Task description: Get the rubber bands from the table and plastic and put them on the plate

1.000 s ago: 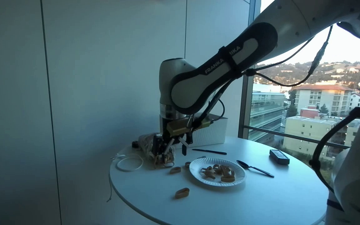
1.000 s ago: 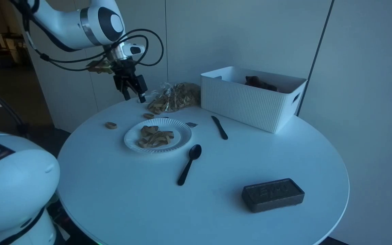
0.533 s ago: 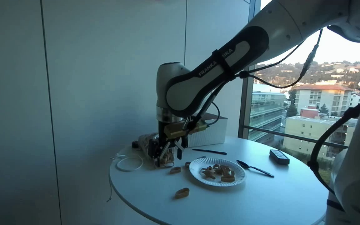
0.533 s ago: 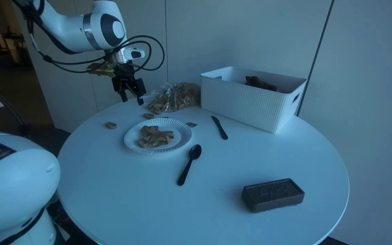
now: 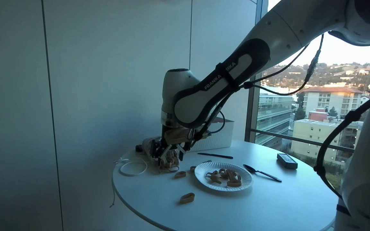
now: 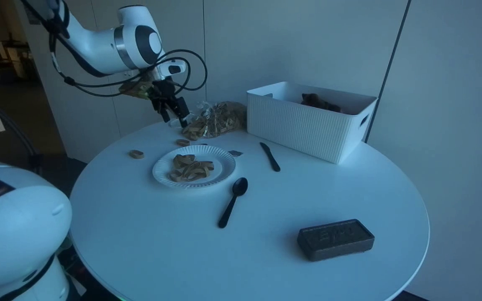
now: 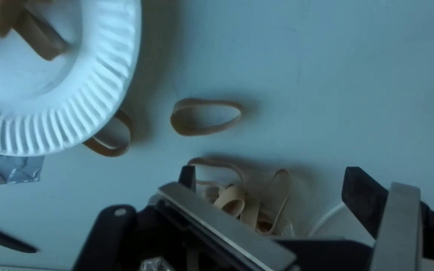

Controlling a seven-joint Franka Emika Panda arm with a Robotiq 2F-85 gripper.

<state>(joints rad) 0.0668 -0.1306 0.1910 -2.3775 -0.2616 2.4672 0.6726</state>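
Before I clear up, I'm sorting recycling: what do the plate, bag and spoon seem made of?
Plate: probably paper, matte white, judging by its fluted rim.
Bag: likely thin plastic film, glossy; it's see-through, crinkled and glinting.
Spoon: perhaps plastic, evenly black with slight sheen; coated metal remains possible.

In the wrist view, the pale smooth tabletop leaves room at upper right, while a round fluted white paper plate blocks upper left.
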